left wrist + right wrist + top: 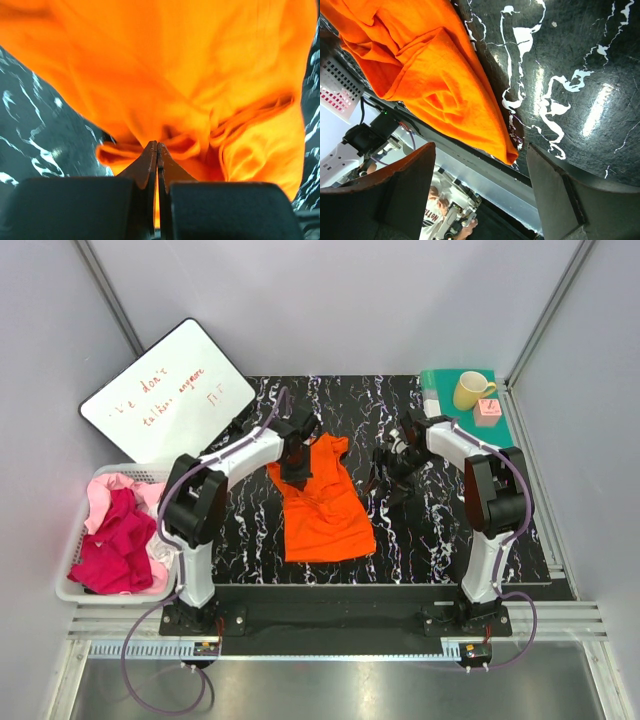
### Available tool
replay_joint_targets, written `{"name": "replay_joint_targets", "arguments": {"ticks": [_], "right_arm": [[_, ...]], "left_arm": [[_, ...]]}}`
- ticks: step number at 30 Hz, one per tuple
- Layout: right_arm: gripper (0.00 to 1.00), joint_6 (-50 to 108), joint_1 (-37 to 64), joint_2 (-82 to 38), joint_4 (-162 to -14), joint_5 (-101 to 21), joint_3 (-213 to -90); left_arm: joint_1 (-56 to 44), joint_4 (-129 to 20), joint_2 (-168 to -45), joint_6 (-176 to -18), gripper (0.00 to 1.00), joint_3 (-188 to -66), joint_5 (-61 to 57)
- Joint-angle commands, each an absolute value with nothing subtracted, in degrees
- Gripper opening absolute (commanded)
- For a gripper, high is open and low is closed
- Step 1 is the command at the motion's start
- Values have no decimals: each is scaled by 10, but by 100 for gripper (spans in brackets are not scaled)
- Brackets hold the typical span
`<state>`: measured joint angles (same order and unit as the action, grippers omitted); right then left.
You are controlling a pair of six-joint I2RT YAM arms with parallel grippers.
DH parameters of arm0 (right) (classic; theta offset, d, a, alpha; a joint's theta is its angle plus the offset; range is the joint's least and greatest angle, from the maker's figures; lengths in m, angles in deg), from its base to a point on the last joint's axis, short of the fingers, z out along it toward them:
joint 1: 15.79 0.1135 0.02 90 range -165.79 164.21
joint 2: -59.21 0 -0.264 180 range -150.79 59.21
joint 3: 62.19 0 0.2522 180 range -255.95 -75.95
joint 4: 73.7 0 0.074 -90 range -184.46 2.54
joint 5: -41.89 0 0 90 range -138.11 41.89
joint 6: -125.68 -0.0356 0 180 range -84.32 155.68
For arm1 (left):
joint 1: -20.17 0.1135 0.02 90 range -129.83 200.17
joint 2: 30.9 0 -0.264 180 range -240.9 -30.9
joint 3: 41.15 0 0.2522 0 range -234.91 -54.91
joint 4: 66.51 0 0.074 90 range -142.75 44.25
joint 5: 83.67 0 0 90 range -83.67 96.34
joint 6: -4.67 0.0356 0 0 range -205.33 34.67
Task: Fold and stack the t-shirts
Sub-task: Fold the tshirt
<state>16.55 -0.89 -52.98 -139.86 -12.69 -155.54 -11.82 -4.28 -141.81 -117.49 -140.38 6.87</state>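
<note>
**Orange t-shirt spread on the black marbled table, held by neither end effector**

At the left edge of the top view, the white basket holds a crumpled magenta t-shirt and a pale pink t-shirt. The left arm bends in over the shirt's upper middle; the left end effector is shut and empty above bunched orange cloth. The right arm reaches leftward; the right end effector is spread wide, holding nothing, just beside the shirt's right edge. On the whiteboard at upper left, the red handwriting shows "don't" and "anymore".

Basket left of t-shirt on table
</note>
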Motion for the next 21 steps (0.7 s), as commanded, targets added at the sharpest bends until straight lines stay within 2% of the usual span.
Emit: {"name": "replay_joint_targets", "arguments": {"ticks": [1, 3, 7, 8, 14, 15, 18, 19, 21], "right_arm": [[82, 180, -8, -529, -1406, -137, -1552], [86, 185, -8, -526, -1406, -142, -1551], [100, 193, -9, -503, -1409, -154, -1543], [100, 201, -8, -493, -1409, -155, -1540], [100, 215, -9, -475, -1410, -138, -1491], [100, 216, -9, -477, -1408, -132, -1485], [100, 216, -9, -480, -1386, -133, -1474], [100, 217, -9, -483, -1383, -133, -1479], [100, 216, -10, -501, -1380, -130, -1521]], "left_arm": [[-91, -27, -1450, -1178, 0, -1459, 97], [-83, -16, -1436, -1169, 0, -1469, 104], [-70, -11, -1360, -1156, 0, -1449, 102], [-66, -10, -1342, -1155, 0, -1420, 87], [-56, -15, -1186, -1175, 23, -1261, 2], [-55, -19, -1170, -1180, 31, -1237, -6], [-55, -30, -1121, -1195, 38, -1177, -4], [-52, -34, -1114, -1198, 46, -1171, 2], [-49, -41, -1117, -1202, 49, -1177, 7]]}}
